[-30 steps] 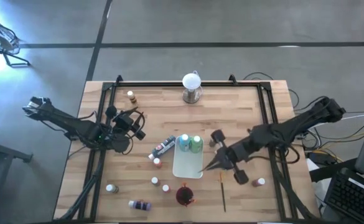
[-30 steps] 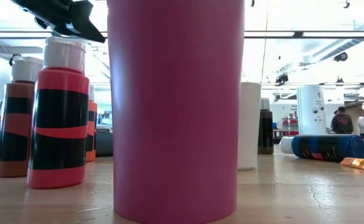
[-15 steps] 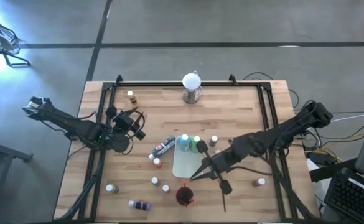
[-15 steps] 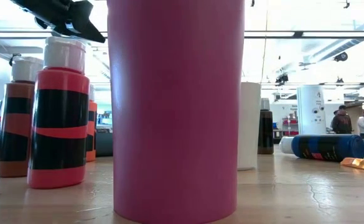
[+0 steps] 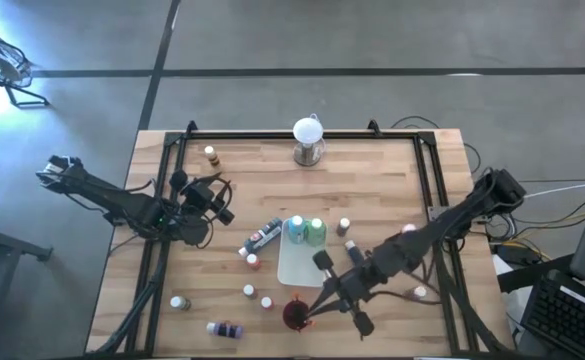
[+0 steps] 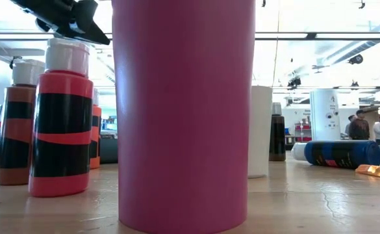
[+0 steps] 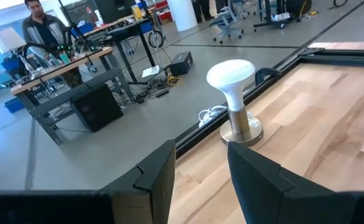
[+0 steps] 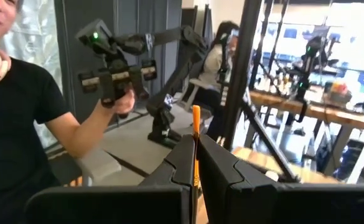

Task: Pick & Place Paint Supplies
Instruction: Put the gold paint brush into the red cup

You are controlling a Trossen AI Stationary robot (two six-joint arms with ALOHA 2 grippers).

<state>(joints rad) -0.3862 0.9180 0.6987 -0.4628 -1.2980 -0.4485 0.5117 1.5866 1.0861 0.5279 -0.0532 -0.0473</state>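
Note:
My right gripper (image 5: 320, 303) is near the table's front edge, shut on a thin orange-handled brush (image 8: 196, 124). The brush's free end (image 5: 306, 317) points at the dark red cup (image 5: 295, 316). A teal bottle (image 5: 294, 228) and a green bottle (image 5: 316, 232) stand in the white tray (image 5: 300, 265). A dark blue bottle (image 5: 264, 237) lies on its side left of the tray. Other small bottles (image 5: 253, 262) stand on the wood. My left gripper (image 7: 197, 168) is open over the table's left side (image 5: 207, 205), holding nothing. My right gripper pinches the brush's orange handle (image 8: 196, 163) between its two fingers. The fingers come about level from the table's right, and the brush stands upright across them, sticking up above the fingertips. It is lifted clear of the table, its free end by the cup's rim.
A white globe on a metal base (image 5: 308, 140) stands at the far edge. A purple bottle (image 5: 227, 328) lies near the front left, and a bottle (image 5: 420, 293) stands at the right. A black frame (image 5: 432, 170) runs around the tabletop. People show beyond the table.
My right gripper has gone toward the table's near edge and left, sinking a little, from beside the tray to the dark red cup. It has stayed shut on the brush.

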